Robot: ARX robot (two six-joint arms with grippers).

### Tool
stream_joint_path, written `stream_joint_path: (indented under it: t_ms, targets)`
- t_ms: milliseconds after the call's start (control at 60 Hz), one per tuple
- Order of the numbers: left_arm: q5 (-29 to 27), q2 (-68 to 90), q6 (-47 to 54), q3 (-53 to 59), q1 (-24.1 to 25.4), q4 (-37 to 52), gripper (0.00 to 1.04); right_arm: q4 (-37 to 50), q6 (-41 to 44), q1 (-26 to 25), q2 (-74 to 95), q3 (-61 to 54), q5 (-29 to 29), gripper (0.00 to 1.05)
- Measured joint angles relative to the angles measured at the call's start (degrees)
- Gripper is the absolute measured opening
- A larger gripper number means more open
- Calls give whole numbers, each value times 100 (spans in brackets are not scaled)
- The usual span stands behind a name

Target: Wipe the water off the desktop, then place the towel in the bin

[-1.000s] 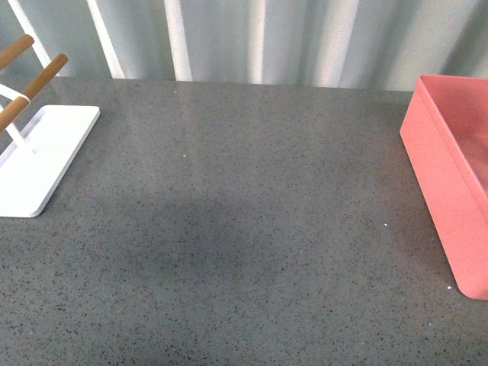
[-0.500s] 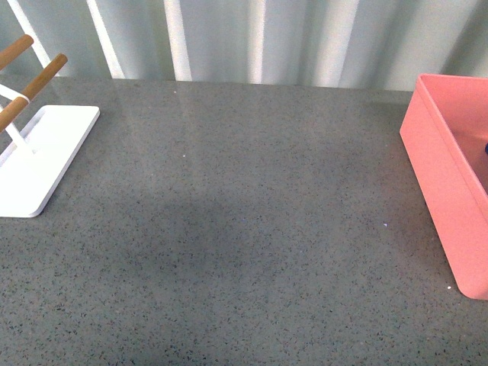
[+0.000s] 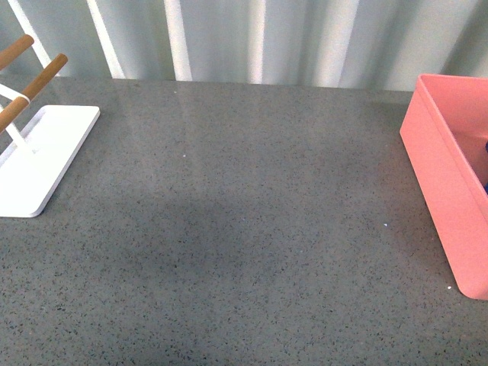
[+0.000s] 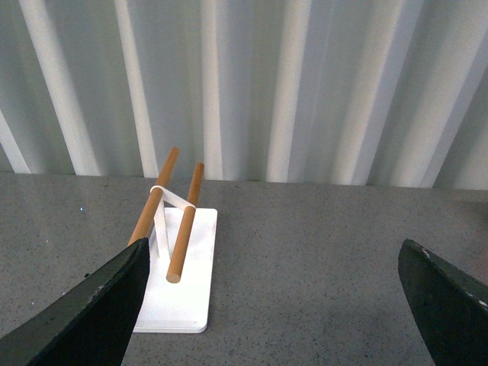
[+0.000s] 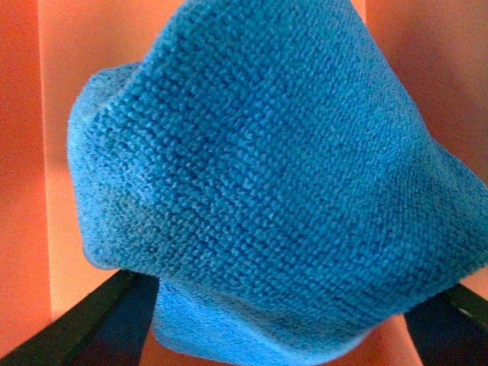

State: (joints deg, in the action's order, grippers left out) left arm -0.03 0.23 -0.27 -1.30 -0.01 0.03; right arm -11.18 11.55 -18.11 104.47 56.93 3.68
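Observation:
The blue towel point(image 5: 259, 168) fills the right wrist view, bunched up with the pink bin point(image 5: 23, 152) walls all around it. My right gripper point(image 5: 282, 335) is open, its dark fingers point(image 5: 84, 324) spread on either side of the cloth's lower edge. In the front view the bin point(image 3: 442, 175) stands at the desktop's right edge, and a dark blue sliver of towel point(image 3: 486, 177) shows inside it. My left gripper point(image 4: 267, 320) is open above the bare grey desktop point(image 4: 305, 259). No water shows on the desktop point(image 3: 244, 206).
A flat white stand point(image 3: 38, 156) with wooden rods point(image 3: 34, 84) sits at the desktop's far left, and in the left wrist view the stand point(image 4: 183, 282) lies just ahead of the left finger. A corrugated pale wall point(image 3: 252, 38) runs behind the desktop.
In the front view a dark blue sliver has appeared and grown inside the bin at the right edge. Nothing else on the desktop has moved.

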Motion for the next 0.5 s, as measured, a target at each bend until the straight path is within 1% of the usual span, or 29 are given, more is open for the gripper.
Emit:
stream_joint_path:
  t_ms: [33,217,417,500]
  targets:
    - [0,0,0,0,0,0,98,-15,0,0,-20,0,28,97]
    - [0,0,0,0,0,0,98,-17,-129,48,-299,-11,186,98]
    - [0,0,-2,0,0,0,98,-208,-595,234,-837,7,796,98]
    - [0,0,0,0,0,0,98,-210,-649,319,-1034,20,857,98]
